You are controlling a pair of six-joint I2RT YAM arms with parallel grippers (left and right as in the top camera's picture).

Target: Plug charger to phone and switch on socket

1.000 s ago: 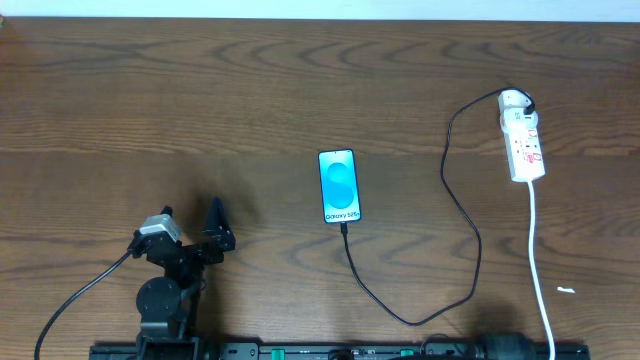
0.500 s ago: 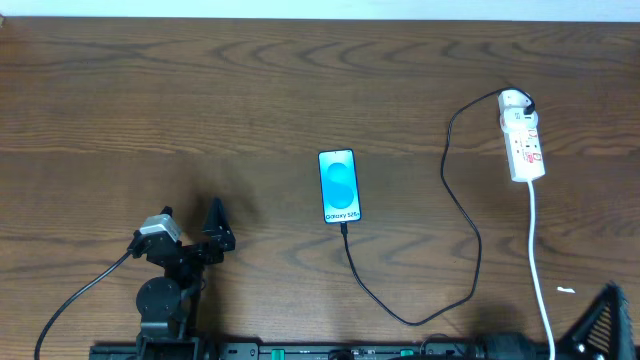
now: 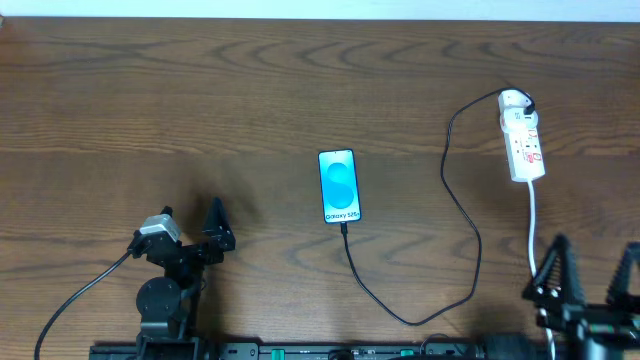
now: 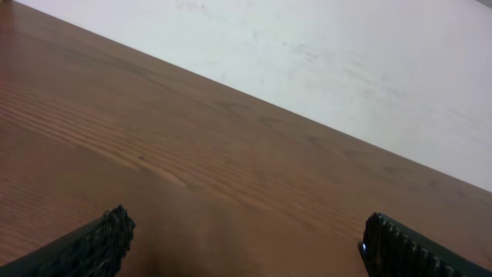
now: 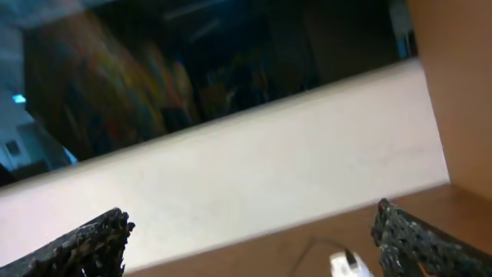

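The phone (image 3: pixel 338 186) lies flat at the table's middle, its blue screen lit. The black charger cable (image 3: pixel 470 235) runs from the phone's bottom edge, where its tip (image 3: pixel 343 227) touches, loops toward the front edge and rises to a white plug on the socket (image 3: pixel 522 138) at the far right. The socket's end also shows in the right wrist view (image 5: pixel 344 265). My left gripper (image 3: pixel 190 220) is open and empty at the front left, over bare wood in the left wrist view (image 4: pixel 246 246). My right gripper (image 3: pixel 592 270) is open and empty at the front right, below the socket.
The socket's white cord (image 3: pixel 535 235) runs down toward the front edge, just left of my right gripper. A pale wall (image 4: pixel 346 54) borders the table's far edge. The left arm's black cable (image 3: pixel 80 300) trails off at the front left.
My right arm has come into the overhead view from the bottom right corner and moved up and left toward the white cord. The left arm, phone and cable have not moved.
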